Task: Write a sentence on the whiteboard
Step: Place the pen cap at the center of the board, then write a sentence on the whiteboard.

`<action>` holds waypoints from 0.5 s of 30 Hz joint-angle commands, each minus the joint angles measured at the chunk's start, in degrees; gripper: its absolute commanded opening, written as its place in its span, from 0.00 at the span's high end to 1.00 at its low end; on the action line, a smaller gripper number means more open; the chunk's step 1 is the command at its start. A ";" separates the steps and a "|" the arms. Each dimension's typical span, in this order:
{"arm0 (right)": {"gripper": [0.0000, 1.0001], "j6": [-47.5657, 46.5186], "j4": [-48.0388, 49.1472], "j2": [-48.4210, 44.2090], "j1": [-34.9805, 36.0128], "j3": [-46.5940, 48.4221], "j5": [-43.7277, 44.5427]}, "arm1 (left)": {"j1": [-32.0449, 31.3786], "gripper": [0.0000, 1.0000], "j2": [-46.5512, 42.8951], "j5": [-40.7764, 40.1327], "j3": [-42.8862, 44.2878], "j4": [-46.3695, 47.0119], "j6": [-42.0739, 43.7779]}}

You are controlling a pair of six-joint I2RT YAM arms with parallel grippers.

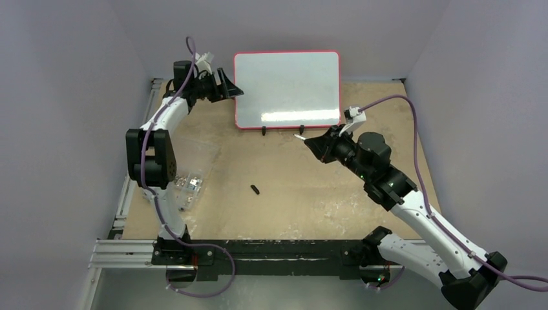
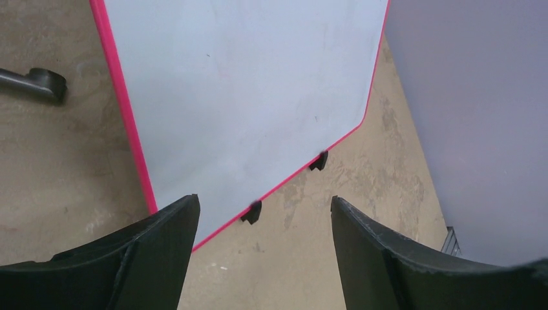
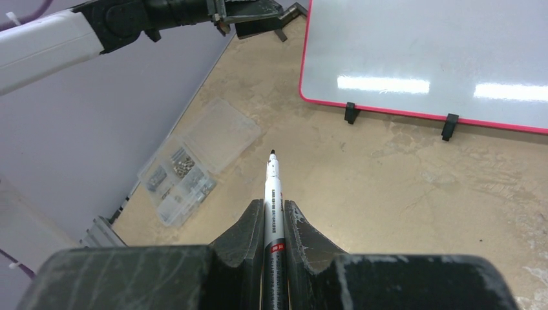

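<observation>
**Top view.** The board [image 1: 286, 89] stands on its black feet [image 1: 263, 131] at the far centre of the table [image 1: 323, 200]. Its face is plain white with a band of glare. The left gripper [image 1: 234, 90] is at the board's left edge. The right gripper [image 1: 309, 141] is just near of the board's near right corner, clear of it, and clenched on a marker [image 1: 300, 137]. A small black piece [image 1: 254, 189] lies mid-table. A clear box [image 1: 187, 184] lies at the left, beside the left arm.

**Left wrist view.** The jaws are released, spread wide. The left finger [image 2: 161, 258] overlaps the board's [image 2: 245, 97] red rim in the view; contact cannot be told. Two feet show along the rim between the fingers.

**Right wrist view.** The jaws grasp the marker [image 3: 272, 194] along its barrel. Its bare tip points out over the table, well apart from the board [image 3: 439, 51] at far right. The box [image 3: 194, 165] lies to the left.
</observation>
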 commanded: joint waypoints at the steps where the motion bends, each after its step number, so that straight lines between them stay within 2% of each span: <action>1: 1.00 -1.41 1.47 0.25 -0.05 3.47 -1.16 | 1.58 0.26 5.70 5.81 7.00 5.73 -1.73; 5: 1.00 -1.63 0.85 0.85 -0.08 4.16 -1.47 | 2.17 0.25 9.65 6.33 9.39 10.52 -4.68; 7: 1.00 -1.83 0.60 1.20 -0.05 4.38 -1.53 | 3.81 0.23 11.94 6.83 11.43 10.93 -5.80; 9: 1.00 -2.10 0.51 1.53 -0.06 4.49 -1.61 | 4.01 0.16 14.46 7.96 14.01 10.70 -6.71; 15: 1.00 -2.76 0.49 3.04 -0.04 4.84 -1.85 | 4.26 0.15 19.45 7.57 18.60 8.82 -6.48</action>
